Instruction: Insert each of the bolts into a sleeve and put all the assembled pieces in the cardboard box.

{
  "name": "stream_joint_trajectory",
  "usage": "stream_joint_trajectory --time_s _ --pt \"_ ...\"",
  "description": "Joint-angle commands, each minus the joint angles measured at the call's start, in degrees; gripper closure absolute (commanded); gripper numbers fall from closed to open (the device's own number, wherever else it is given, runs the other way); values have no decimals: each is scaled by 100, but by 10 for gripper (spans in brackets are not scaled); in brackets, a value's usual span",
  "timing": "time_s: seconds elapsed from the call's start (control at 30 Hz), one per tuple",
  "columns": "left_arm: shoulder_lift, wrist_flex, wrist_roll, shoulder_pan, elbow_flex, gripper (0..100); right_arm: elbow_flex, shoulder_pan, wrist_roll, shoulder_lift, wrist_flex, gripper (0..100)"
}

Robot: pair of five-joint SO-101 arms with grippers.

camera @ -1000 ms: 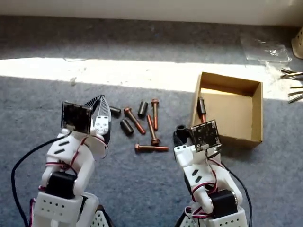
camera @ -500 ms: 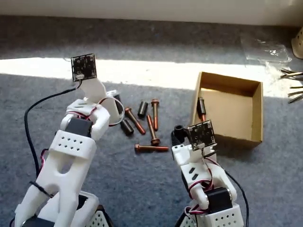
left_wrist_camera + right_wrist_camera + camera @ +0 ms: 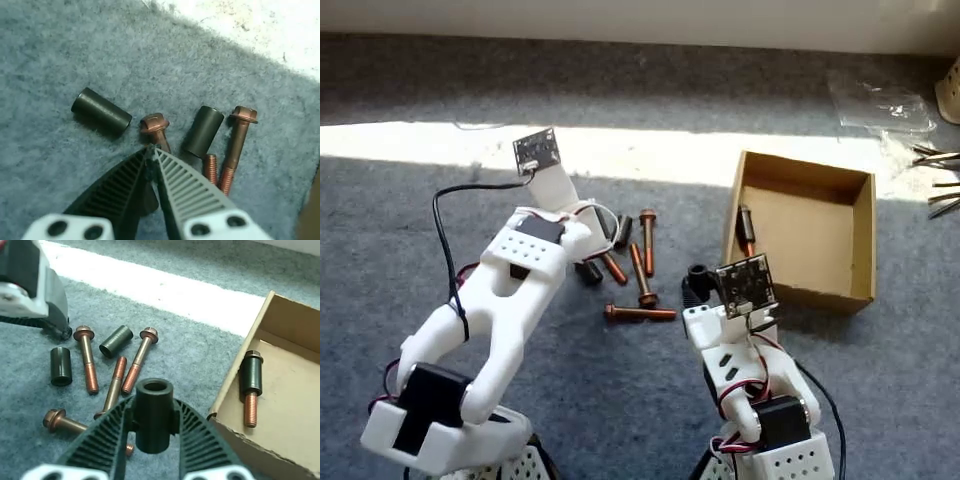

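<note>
High view: the left arm (image 3: 520, 290) stretches over the loose bolts (image 3: 640, 312) on the grey carpet (image 3: 610, 400). The cardboard box (image 3: 865, 240) stands to the right of them.

Left wrist view: the left gripper (image 3: 152, 150) is clenched on nothing, and its tips are just beside a bolt head (image 3: 154, 123).

Right wrist view: the right gripper (image 3: 154, 407) grasps an upright black sleeve (image 3: 154, 427). One assembled piece (image 3: 251, 385) lies in the box.
</note>
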State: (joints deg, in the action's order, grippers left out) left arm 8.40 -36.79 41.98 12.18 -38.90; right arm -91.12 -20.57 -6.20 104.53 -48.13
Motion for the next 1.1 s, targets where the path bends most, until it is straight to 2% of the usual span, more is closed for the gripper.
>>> stream_joint_trajectory --time_s 0.0,0.23,0.47,1.07 --pt "-145 105 431 127 268 979 66 -22 18 57 154 994" --pt "-497 246 536 136 303 974 66 -22 18 57 145 994" --pt "-558 492 527 127 268 830 57 -22 18 57 145 994" --pt "-576 501 510 101 286 829 22 -22 18 57 145 994"
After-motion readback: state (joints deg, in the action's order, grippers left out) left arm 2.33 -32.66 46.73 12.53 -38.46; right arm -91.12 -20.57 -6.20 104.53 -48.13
